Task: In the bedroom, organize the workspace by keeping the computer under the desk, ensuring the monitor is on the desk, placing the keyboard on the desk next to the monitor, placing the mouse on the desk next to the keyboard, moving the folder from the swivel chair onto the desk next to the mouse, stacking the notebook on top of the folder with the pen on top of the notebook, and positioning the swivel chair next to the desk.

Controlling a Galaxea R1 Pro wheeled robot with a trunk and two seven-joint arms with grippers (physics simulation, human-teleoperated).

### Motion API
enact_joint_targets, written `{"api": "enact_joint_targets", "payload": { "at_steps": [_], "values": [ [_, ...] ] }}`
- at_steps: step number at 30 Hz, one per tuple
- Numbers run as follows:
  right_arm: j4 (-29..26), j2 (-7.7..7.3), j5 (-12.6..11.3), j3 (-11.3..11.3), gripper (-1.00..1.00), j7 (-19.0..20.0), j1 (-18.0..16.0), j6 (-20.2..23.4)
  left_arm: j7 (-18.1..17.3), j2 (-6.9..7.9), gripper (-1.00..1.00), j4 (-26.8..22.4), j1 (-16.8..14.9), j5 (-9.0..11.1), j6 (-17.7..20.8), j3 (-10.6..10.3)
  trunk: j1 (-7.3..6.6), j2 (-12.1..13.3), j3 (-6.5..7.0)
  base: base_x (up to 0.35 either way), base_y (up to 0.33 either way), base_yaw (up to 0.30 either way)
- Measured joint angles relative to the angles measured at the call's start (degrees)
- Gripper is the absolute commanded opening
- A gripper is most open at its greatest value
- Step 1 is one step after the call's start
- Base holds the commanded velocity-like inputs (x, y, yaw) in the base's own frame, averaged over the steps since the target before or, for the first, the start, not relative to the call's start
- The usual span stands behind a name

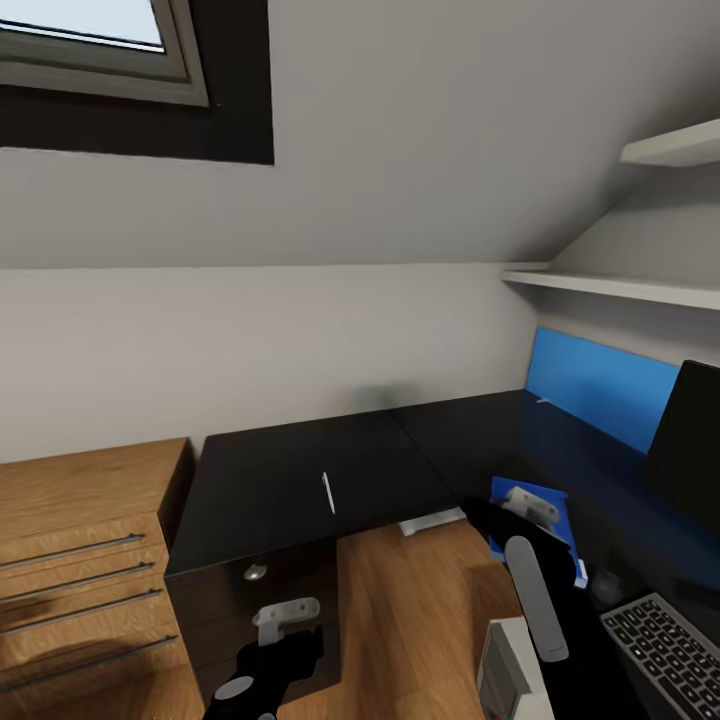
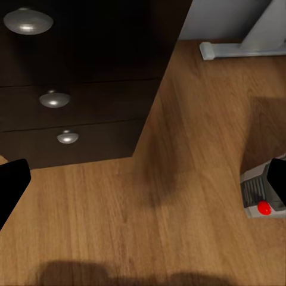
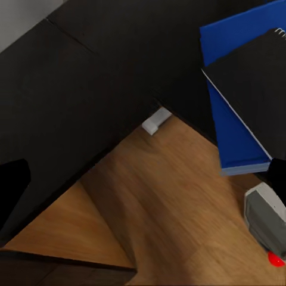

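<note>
The black L-shaped desk (image 1: 300, 470) fills the room's corner. The pale pen (image 1: 327, 492) lies alone on its left section. On the right section the blue folder (image 1: 552, 515) (image 3: 229, 131) carries the notebook (image 3: 256, 89), which looks dark here. My right gripper (image 1: 525, 500) (image 3: 143, 179) hovers open over the folder's near end, holding nothing. The monitor (image 1: 690, 450) stands at the far right and the keyboard (image 1: 665, 650) lies in front of it. The grey computer (image 1: 508, 670) (image 2: 259, 193) (image 3: 265, 220) sits on the floor. My left gripper (image 1: 288, 612) (image 2: 143, 185) hangs open, low before the drawers (image 2: 71, 101).
A light-wood cabinet (image 1: 80, 540) stands against the desk's left end. The desk's white leg (image 2: 238, 44) (image 3: 156, 121) rests on the wood floor (image 1: 400, 610). A blue wall panel (image 1: 600, 385) and white shelves (image 1: 620, 285) rise behind the right section.
</note>
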Motion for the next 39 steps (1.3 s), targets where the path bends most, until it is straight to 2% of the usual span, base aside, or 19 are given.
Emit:
{"api": "enact_joint_targets", "payload": {
  "at_steps": [8,9,13,17,39],
  "values": [
    [-0.1,0.0,-1.0,0.2,1.0,0.0,0.1,0.1,0.0,0.02,1.0,0.0,0.0,0.0,0.1,0.0,0.0,0.0,-0.33,0.0,0.0,0.192],
    [-0.1,-0.02,-1.1,1.6,1.0,-0.1,0.1,0.0,-0.1,0.06,1.0,0.0,0.0,0.0,0.1,0.1,0.0,0.0,-0.38,0.0,0.0,0.22],
    [0.0,-0.1,-0.9,4.6,1.0,-0.1,0.1,0.0,-0.1,0.05,1.0,0.0,0.0,0.0,0.1,0.1,0.0,0.0,-0.61,0.0,0.0,0.203],
    [0.1,-0.13,-0.8,5.7,1.0,-0.1,0.1,-0.3,-0.1,0.07,1.0,0.0,0.0,0.0,0.0,0.1,0.0,0.0,-0.88,0.0,0.0,0.181],
    [0.2,-0.15,-0.8,6.4,1.0,-0.2,0.1,-0.5,-0.1,0.09,1.0,-0.2,0.0,0.1,0.0,0.0,0.0,0.0,-2.47,0.0,0.0,0.168]
  ]
}}
